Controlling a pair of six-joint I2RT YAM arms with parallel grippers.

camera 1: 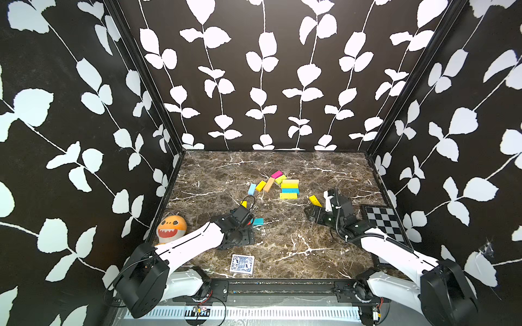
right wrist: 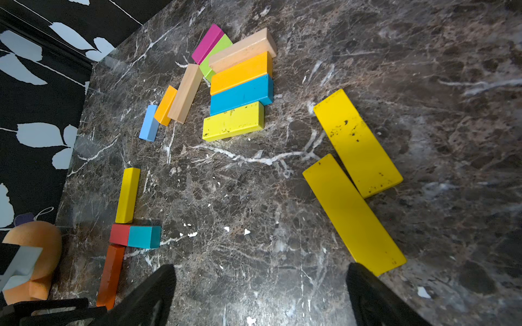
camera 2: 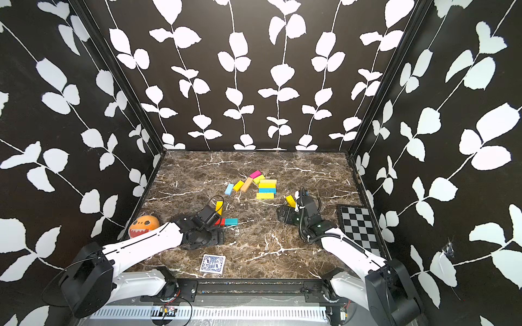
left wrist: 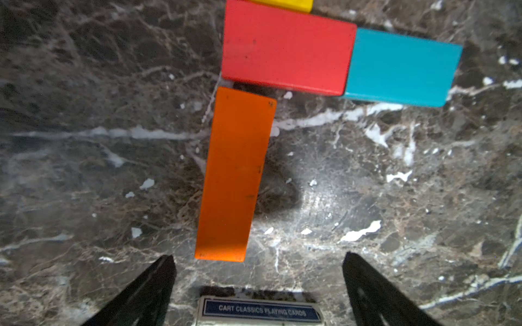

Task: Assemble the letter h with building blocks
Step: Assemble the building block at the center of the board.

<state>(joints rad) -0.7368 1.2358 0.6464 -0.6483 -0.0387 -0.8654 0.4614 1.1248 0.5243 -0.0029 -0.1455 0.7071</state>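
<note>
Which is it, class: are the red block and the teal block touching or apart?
Touching. The left wrist view shows the red block butted end to end against the teal block, no table between them.

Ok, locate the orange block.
In the left wrist view the orange block lies flat ahead of the open left gripper, its far end by the red block.

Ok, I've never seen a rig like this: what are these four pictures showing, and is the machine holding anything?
A left arm and a right arm reach over a marble table. Two pictures come from one overhead camera pair, two from wrist cameras. On the table lie coloured blocks, a card deck, a plush and a checkerboard. The left end effector hangs open near an orange block; the right end effector is open near two yellow blocks. Nothing is held.
</note>
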